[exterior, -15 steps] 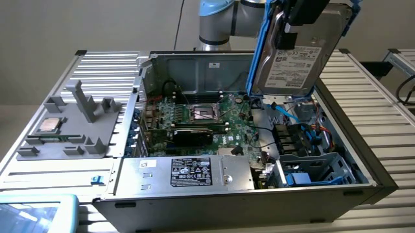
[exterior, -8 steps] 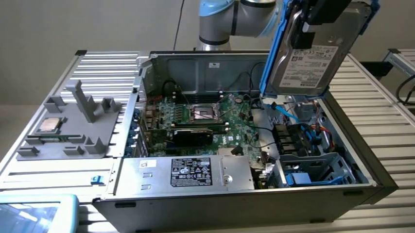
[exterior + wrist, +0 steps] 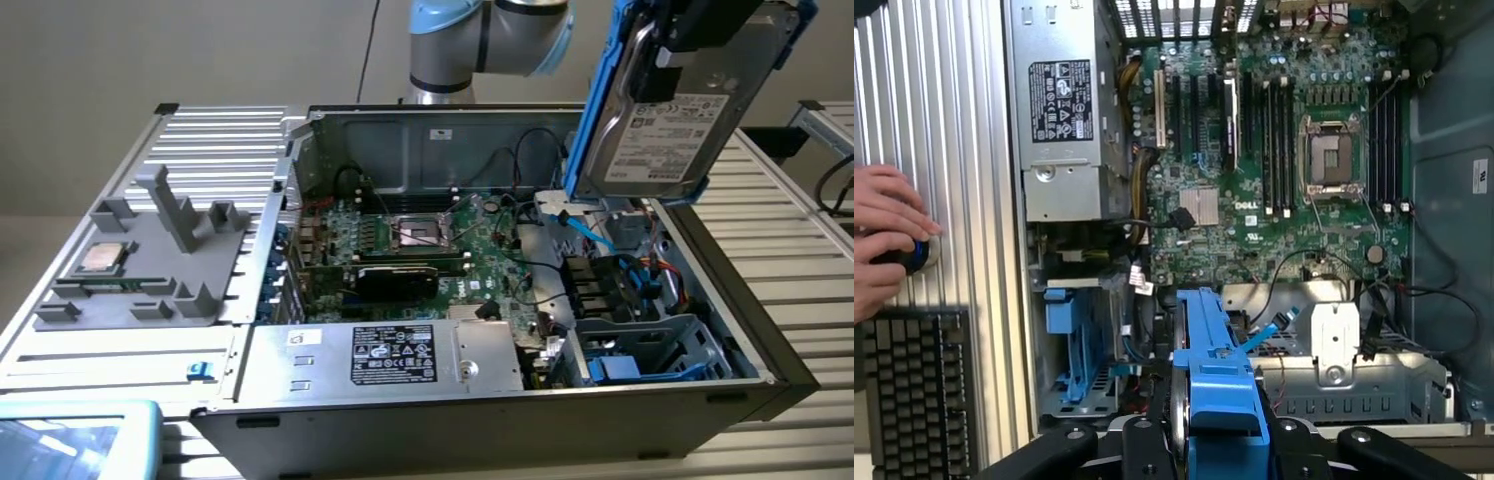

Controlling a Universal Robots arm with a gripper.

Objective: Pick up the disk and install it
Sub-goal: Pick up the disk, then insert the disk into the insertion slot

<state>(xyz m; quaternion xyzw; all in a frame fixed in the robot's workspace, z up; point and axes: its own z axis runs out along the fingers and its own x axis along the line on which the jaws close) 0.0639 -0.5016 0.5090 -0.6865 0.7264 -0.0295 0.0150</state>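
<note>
The disk (image 3: 674, 110), a silver drive with a white label and a blue frame, hangs tilted on edge above the right rear corner of the open computer case (image 3: 727, 300). My gripper (image 3: 718, 32) is shut on its upper part. In the wrist view the disk's blue frame (image 3: 1216, 360) runs between my black fingers (image 3: 1154, 445), and my gripper (image 3: 1219, 448) holds it over the case's metal drive cage (image 3: 1354, 385). The empty blue drive bay (image 3: 647, 350) lies below, at the front right of the case.
A silver power supply with a black label (image 3: 387, 355) fills the case's front. The motherboard (image 3: 427, 245) lies behind it. A grey fixture with a CPU chip (image 3: 107, 258) stands at the exterior view's left. A person's hands (image 3: 884, 235) and a keyboard (image 3: 914, 395) are beside the case.
</note>
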